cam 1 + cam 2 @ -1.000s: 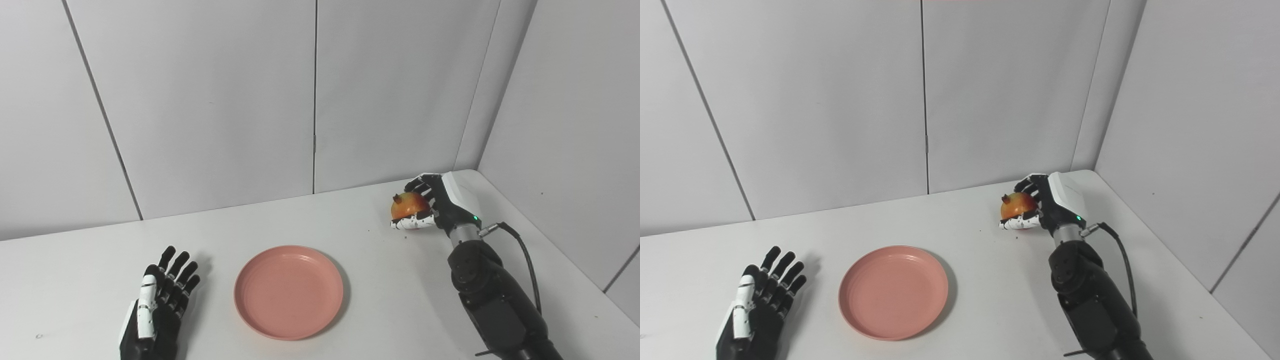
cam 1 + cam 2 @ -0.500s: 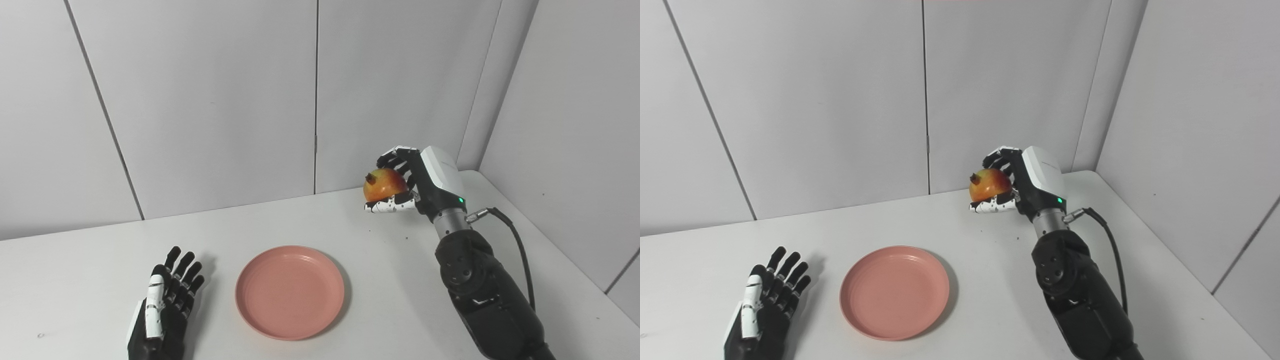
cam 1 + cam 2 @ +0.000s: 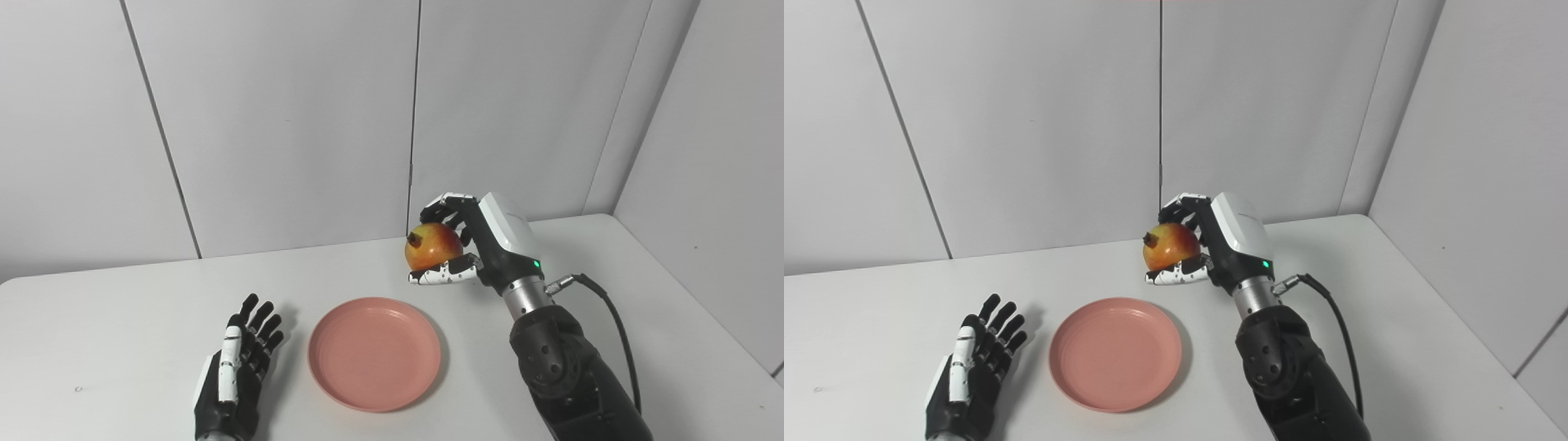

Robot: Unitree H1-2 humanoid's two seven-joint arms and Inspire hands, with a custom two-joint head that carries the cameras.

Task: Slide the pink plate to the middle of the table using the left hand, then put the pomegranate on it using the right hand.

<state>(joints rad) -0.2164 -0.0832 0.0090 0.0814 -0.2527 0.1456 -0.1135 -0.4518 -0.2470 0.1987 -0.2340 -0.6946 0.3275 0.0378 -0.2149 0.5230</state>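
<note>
Second step in hand: the pink plate (image 3: 374, 353) lies near the middle of the surface (image 3: 643, 318), empty. The left hand (image 3: 236, 373) rests flat beside it, fingers apart, holding nothing. The right hand (image 3: 468, 245) grips the pomegranate (image 3: 432, 246) aloft, beyond the plate's far right rim. Next move, as judged: carry it over the plate's centre, lower, release

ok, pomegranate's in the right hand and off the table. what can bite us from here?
1. The pomegranate is round and the plate has only a low rim; released from height, it may roll off.
2. The right hand is beyond the plate's far-right edge, not over it; opening now would likely miss.
3. The left hand lies open beside the plate, which nothing steadies, so a knock could shift it.
</note>
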